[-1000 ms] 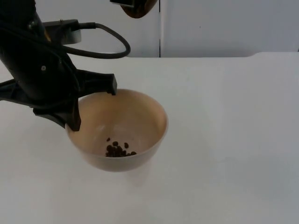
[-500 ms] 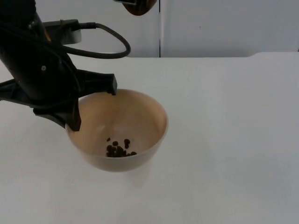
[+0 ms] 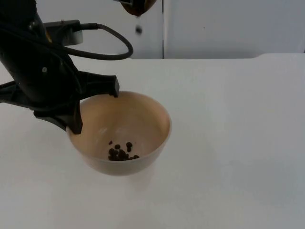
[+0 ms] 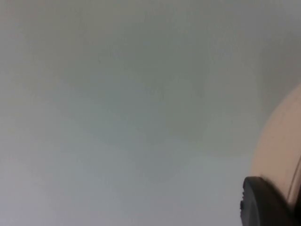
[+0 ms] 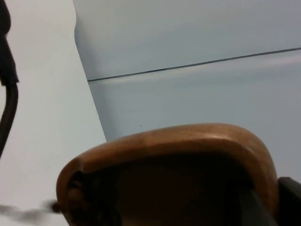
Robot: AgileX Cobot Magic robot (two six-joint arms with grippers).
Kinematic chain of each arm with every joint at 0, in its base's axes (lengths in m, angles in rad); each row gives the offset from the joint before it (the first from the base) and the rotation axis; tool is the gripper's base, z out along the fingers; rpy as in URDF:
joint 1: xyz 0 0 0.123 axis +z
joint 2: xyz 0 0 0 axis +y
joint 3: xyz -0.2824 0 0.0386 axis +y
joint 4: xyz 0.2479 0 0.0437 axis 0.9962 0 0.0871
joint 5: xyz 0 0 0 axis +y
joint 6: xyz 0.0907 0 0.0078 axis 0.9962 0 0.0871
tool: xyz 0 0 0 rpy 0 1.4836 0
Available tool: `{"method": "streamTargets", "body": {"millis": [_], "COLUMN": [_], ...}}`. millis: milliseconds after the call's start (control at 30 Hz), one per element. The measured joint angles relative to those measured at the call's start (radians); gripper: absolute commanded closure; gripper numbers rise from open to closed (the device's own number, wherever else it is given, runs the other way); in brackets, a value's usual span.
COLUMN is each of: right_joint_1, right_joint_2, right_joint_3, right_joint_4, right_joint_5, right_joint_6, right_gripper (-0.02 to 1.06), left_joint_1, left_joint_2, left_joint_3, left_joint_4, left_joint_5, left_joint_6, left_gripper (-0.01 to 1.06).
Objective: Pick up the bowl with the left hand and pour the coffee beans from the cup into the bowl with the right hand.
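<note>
— What do we have closest to us?

— Bare white table (image 3: 238,157). Then the bowl (image 3: 143,119), a pale beige one, sitting left of the middle in the top view. We see a small heap of coffee beans (image 3: 121,151) in its bottom, toward the near side.

— Is it standing on the table or lifted?

— We cannot tell for certain; a faint shadow lies just under and in front of it. What we do see is the left hand (image 3: 95,105) grasping the bowl's rim on its far left side, one black finger (image 3: 75,119) down the outside wall and another inside the bowl. In the left wrist view a black fingertip (image 4: 263,202) lies against the beige wall of the bowl (image 4: 282,141), with table behind it.

— And farther back?

— Above and behind the bowl, against the grey partition wall (image 3: 228,28), we see the underside of the brown wooden cup (image 3: 138,5) at the picture's upper edge, and one dark bean (image 3: 138,29) in mid-air just below it, well above the bowl.

— What of the right hand?

— In the right wrist view the cup (image 5: 188,150) is tilted on its side, its rim toward the camera, with a bean (image 5: 55,205) at its lip. The right hand (image 5: 282,202) is clenched on the cup; a dark finger (image 5: 289,197) presses on its wall.
</note>
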Motion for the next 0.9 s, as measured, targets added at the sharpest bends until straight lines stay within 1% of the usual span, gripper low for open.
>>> {"method": "streamTargets", "body": {"millis": [133, 200, 333, 633, 700, 733, 900], "right_joint_1": [0.000, 0.000, 0.000, -0.002, -0.017, -0.017, -0.077], "right_joint_2": [0.000, 0.000, 0.000, 0.000, 0.000, 0.000, 0.000], "right_joint_3": [0.000, 0.000, 0.000, 0.000, 0.000, 0.000, 0.000], "right_joint_4": [0.011, 0.018, 0.028, 0.046, 0.078, 0.078, 0.169], "right_joint_5": [0.000, 0.000, 0.000, 0.000, 0.000, 0.000, 0.000], "right_joint_6": [0.007, 0.033, 0.054, 0.056, 0.056, 0.056, 0.076], "right_gripper": [1.04, 1.04, 1.04, 1.04, 1.04, 1.04, 1.04], "left_joint_1": [0.000, 0.000, 0.000, 0.000, 0.000, 0.000, 0.000], "left_joint_2": [0.000, 0.000, 0.000, 0.000, 0.000, 0.000, 0.000], "left_joint_3": [0.000, 0.000, 0.000, 0.000, 0.000, 0.000, 0.000], "left_joint_4": [0.000, 0.000, 0.000, 0.000, 0.000, 0.000, 0.000], "left_joint_5": [0.000, 0.000, 0.000, 0.000, 0.000, 0.000, 0.000], "left_joint_6": [0.000, 0.000, 0.000, 0.000, 0.000, 0.000, 0.001], "left_gripper": [1.05, 1.05, 1.05, 1.05, 1.05, 1.05, 1.05]}}
